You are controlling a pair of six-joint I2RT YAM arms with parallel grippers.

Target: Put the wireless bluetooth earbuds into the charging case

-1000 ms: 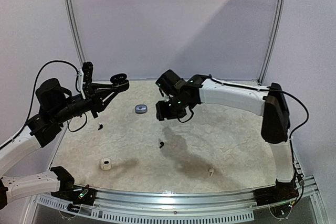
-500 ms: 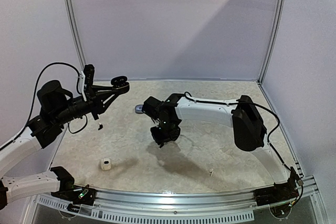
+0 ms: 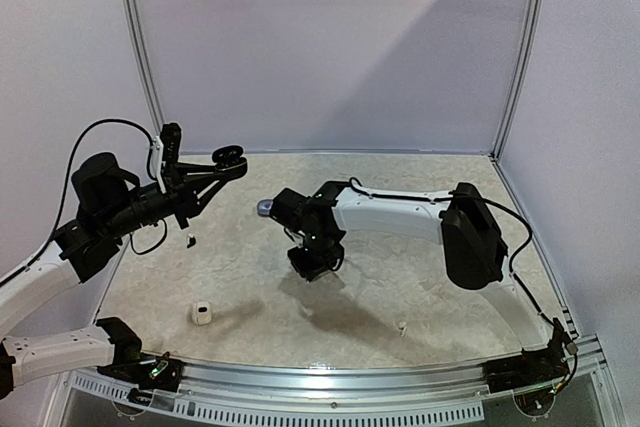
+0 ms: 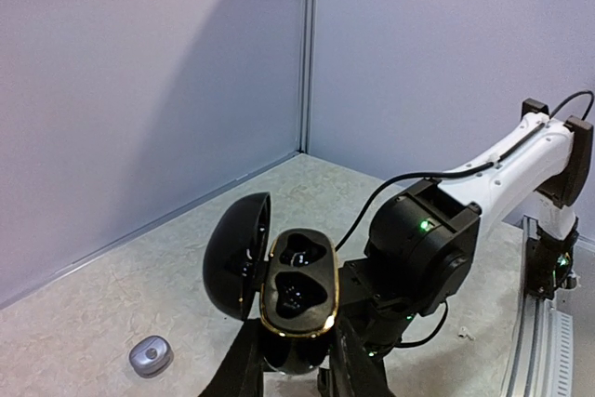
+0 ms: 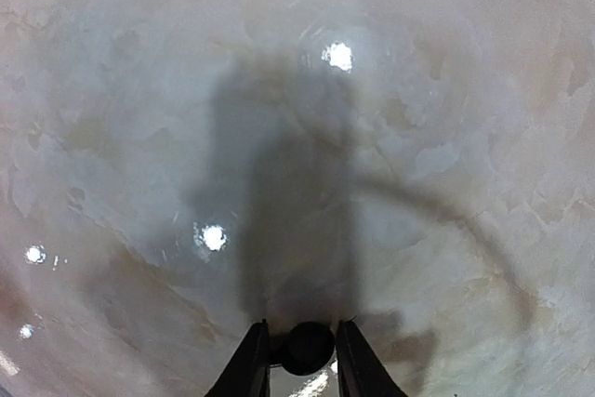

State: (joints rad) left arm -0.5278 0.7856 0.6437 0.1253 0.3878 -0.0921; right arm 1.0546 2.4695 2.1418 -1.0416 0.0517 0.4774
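My left gripper [image 4: 296,364] is shut on the base of a black charging case [image 4: 297,285], held up with its lid [image 4: 235,253] swung open. Both gold-rimmed wells look empty. The same case [image 3: 228,159] shows raised at the left in the top view. On the table's middle, my right gripper [image 3: 313,269] points down, its fingers part open on both sides of a black earbud [image 5: 307,349]. Another black earbud [image 3: 188,240] lies at the left. A white earbud [image 3: 402,327] lies near the front right.
A silvery-grey pebble case [image 3: 266,207] lies behind the right wrist, also seen low in the left wrist view [image 4: 150,355]. A small white case [image 3: 202,313] stands near the front left. Walls enclose the table on three sides.
The right arm swung left and down onto the black earbud in the middle, and its jaws narrowed around it. The left arm and the open case stayed put.
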